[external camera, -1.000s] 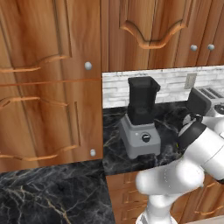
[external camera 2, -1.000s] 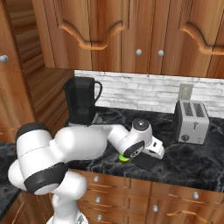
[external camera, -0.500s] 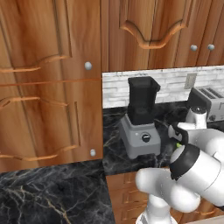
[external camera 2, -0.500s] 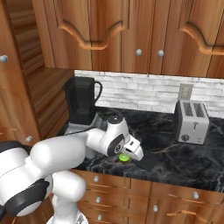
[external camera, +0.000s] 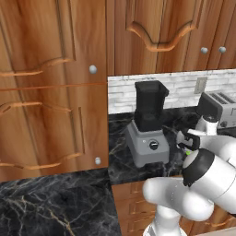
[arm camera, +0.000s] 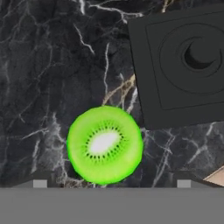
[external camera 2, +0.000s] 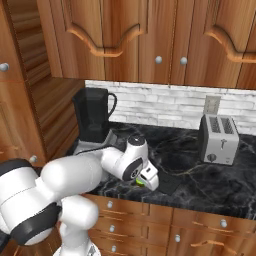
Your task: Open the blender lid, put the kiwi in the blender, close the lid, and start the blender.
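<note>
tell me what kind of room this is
A kitchen, rendered rather than real by the look of it. Wooden cabinets hang over a black marble counter, which carries a blender and a toaster against a white brick backsplash.
</note>
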Controlling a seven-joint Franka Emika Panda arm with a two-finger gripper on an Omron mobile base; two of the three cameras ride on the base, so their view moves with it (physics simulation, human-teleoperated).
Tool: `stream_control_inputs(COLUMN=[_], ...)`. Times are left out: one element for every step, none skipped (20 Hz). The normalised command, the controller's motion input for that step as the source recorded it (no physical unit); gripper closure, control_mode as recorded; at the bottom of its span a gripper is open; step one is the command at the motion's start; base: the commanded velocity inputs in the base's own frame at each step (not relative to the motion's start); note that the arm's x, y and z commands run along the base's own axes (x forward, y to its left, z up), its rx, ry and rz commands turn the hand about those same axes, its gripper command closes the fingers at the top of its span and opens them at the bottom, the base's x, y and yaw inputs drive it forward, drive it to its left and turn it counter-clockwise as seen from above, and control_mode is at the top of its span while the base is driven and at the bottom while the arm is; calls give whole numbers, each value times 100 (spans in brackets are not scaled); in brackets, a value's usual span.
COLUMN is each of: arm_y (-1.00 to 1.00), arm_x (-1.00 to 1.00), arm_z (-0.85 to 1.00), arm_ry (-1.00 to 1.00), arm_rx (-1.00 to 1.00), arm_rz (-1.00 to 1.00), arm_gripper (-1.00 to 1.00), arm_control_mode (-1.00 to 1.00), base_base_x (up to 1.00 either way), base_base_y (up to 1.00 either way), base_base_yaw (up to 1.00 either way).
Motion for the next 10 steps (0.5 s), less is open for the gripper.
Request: stream_control_inputs(arm_y=[-1,0,0,6,0,0,0,0,0,0], arm_x=[9,11,19,19,21,24,25,24,21,19], arm_z=[-6,-4,0,0,0,0,0,-1,-5,-6], arm_ry=[2,3,4,3,2,2,3,4,5,3], arm_rx=[17,12,9,5,6,7,6,3,0,0], arm_rz=[0,0,-1,-3,-4,-3,-3,-5,-7,-6], arm_gripper=[-100,-100,-100,-100,-100,-100,-100,-100,-100,-100], arm_control_mode=[-100,-100,-100,-100,-100,-100,-100,-100,-100,-100], base_base_x=[0,0,0,0,0,0,0,0,0,0], base_base_y=[0,0,0,0,0,0,0,0,0,0], base_base_yaw=[0,0,0,0,0,0,0,0,0,0])
